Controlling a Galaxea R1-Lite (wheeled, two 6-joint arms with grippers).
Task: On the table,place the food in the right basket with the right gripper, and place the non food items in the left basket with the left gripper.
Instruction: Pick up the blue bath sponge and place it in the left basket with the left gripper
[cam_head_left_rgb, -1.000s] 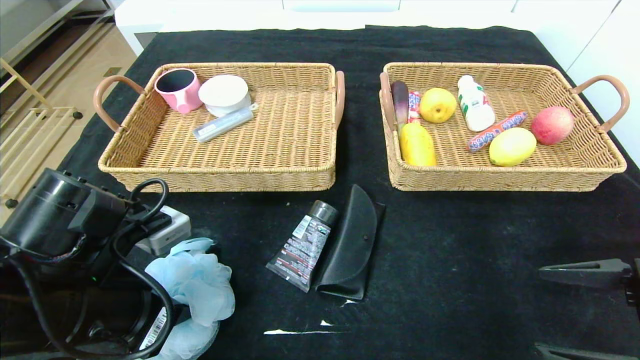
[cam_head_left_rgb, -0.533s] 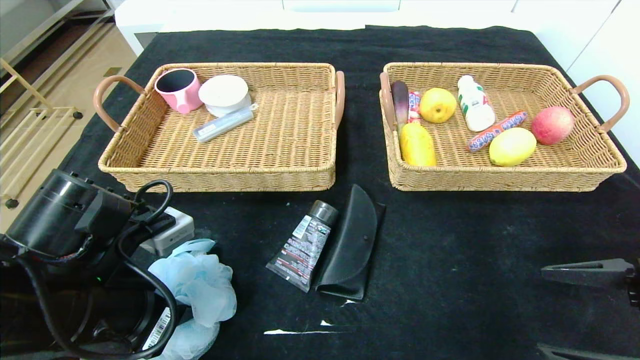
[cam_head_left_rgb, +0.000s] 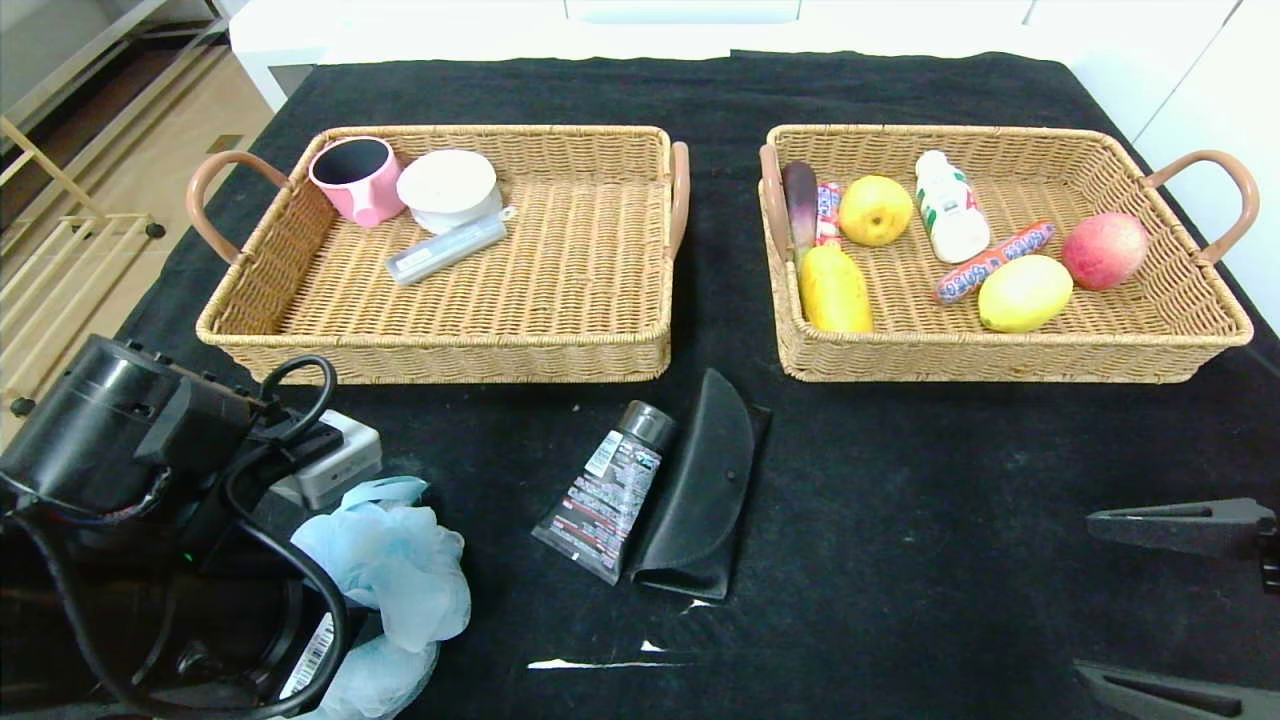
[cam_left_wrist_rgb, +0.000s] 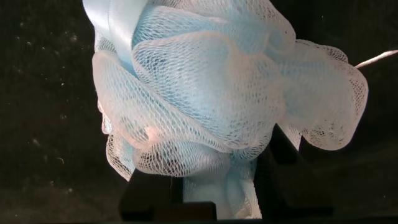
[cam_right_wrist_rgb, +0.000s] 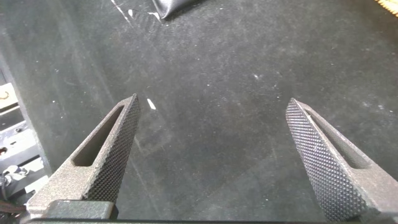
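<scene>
Three loose things lie on the bench (cam_head_left_rgb: 900, 520): sponge (cam_head_left_rgb: 385, 570), tube (cam_head_left_rgb: 605, 490), case (cam_head_left_rgb: 700, 485). Left wrist view: the left claw (cam_left_wrist_rgb: 217, 186) pinches the sponge; lift it clear of the left basket's (cam_head_left_rgb: 440, 355) rim before release. Right wrist view: the right claw (cam_right_wrist_rgb: 217, 149) gapes, idle.

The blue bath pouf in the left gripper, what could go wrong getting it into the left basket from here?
The left gripper pinches only loose mesh of the blue bath pouf, so it could slip out in transit. Its trailing folds might snag the near rim of the left basket. The white box is part of the arm and moves with it as it lifts. The right gripper is open and off to the side.
</scene>
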